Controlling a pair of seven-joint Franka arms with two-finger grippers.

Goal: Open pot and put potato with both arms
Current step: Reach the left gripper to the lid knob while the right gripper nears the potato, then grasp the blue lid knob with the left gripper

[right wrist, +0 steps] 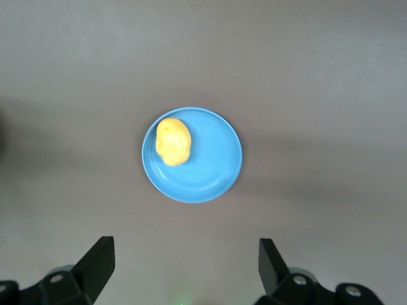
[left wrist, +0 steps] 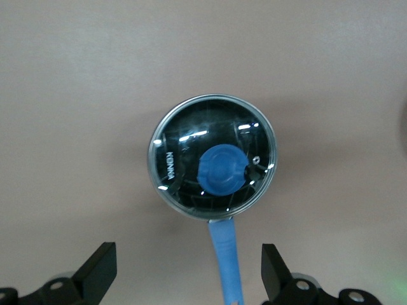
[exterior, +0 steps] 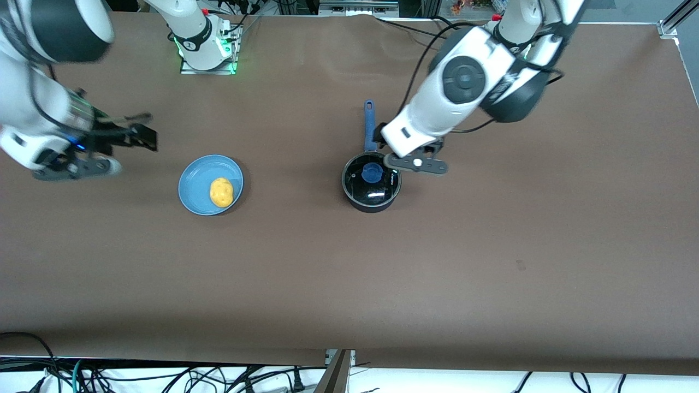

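Observation:
The black pot (exterior: 371, 185) stands mid-table with its glass lid on, the lid's blue knob (exterior: 373, 173) up and the blue handle (exterior: 369, 125) pointing toward the robots' bases. My left gripper (exterior: 382, 143) hangs open and empty over the handle where it meets the pot. In the left wrist view the open gripper (left wrist: 189, 264) straddles the handle (left wrist: 227, 260), clear of the lid (left wrist: 213, 155). The yellow potato (exterior: 221, 192) lies on a blue plate (exterior: 196, 183). My right gripper (exterior: 139, 128) is open and empty over bare table beside the plate, toward the right arm's end. The right wrist view shows the gripper (right wrist: 186, 260), the potato (right wrist: 173, 141) and the plate (right wrist: 210, 171).
The brown table (exterior: 349, 273) carries only the pot and the plate. The right arm's base (exterior: 207, 49) with green lights stands at the table's edge by the robots. Cables hang below the edge nearest the front camera.

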